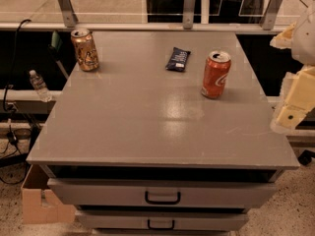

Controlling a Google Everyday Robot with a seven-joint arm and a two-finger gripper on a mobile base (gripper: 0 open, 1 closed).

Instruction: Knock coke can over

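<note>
Coke can (215,74) stands upright, upper right on the counter (147,127). It's thin, slick aluminium and should tip with a shove high on its side, though I can't see if there's any drink in it. The gripper (294,100) hangs at the frame's right edge, well apart; it's open.

One view only: looks down from above the drawer side of the cabinet (123,127), facing its far edge, fairly near. My gripper (295,100) sits at frame right, past the cabinet's right edge.
</note>
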